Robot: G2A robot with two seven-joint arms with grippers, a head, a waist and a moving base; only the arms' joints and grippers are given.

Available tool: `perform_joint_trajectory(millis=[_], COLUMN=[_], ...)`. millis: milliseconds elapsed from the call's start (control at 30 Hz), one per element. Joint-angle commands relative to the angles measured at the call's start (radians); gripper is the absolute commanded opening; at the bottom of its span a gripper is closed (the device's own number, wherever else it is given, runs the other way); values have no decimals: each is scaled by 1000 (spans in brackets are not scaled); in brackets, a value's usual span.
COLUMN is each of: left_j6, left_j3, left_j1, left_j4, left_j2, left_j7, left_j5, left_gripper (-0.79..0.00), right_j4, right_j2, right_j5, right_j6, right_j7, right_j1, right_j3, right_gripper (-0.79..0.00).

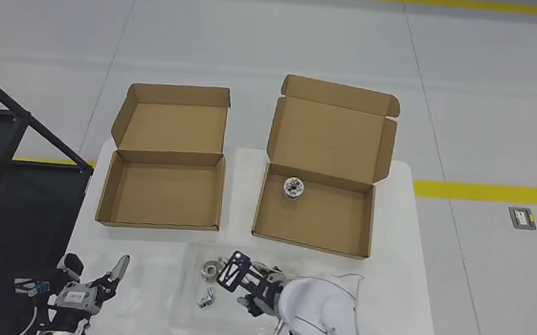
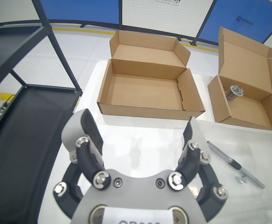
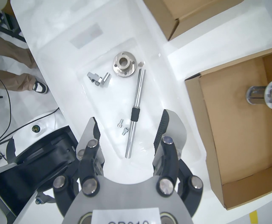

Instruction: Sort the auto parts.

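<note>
A clear plastic tray [image 3: 70,70] at the table's front holds the loose parts. In it lie a round metal flange [image 3: 124,63], a small angled bracket [image 3: 99,79], a long chrome rod with a black band [image 3: 136,112] and two tiny screws [image 3: 122,127]. My right gripper [image 3: 129,118] hovers open high above the rod, one finger on each side of it. My left gripper [image 2: 139,118] is open and holds nothing, high over the table's front left corner [image 1: 95,285]. One finned metal part [image 1: 293,187] sits in the right cardboard box [image 1: 313,231].
The left cardboard box [image 1: 161,192] stands open with nothing inside, lid flap up. A black metal rack [image 1: 16,194] borders the table's left side. Bare white table lies between the left gripper and the boxes.
</note>
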Motion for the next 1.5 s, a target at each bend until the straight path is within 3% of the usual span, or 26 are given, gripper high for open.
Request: perform_joint_trajectory(millis=[0, 267, 867, 1033, 1367, 1467], left_j6=[0, 0, 0, 0, 0, 0], left_j3=[0, 0, 0, 0, 0, 0], left_j1=[0, 0, 0, 0, 0, 0], left_j4=[0, 0, 0, 0, 0, 0], left_j2=[0, 0, 0, 0, 0, 0], left_j7=[0, 0, 0, 0, 0, 0], left_j5=[0, 0, 0, 0, 0, 0], left_gripper=[0, 0, 0, 0, 0, 0], right_j4=[54, 210, 440, 490, 545, 552], right_j2=[-6, -43, -107, -125, -149, -155], right_j5=[-12, -69, -37, -29, -24, -26], right_j6=[36, 159, 225, 240, 254, 262], right_j7=[8, -20, -4, -8, -9, -6], right_j1=[20, 97, 200, 222, 246, 249], right_j3=[-20, -115, -196, -212, -222, -222], right_gripper=[-403, -416, -406, -428, -542, -536])
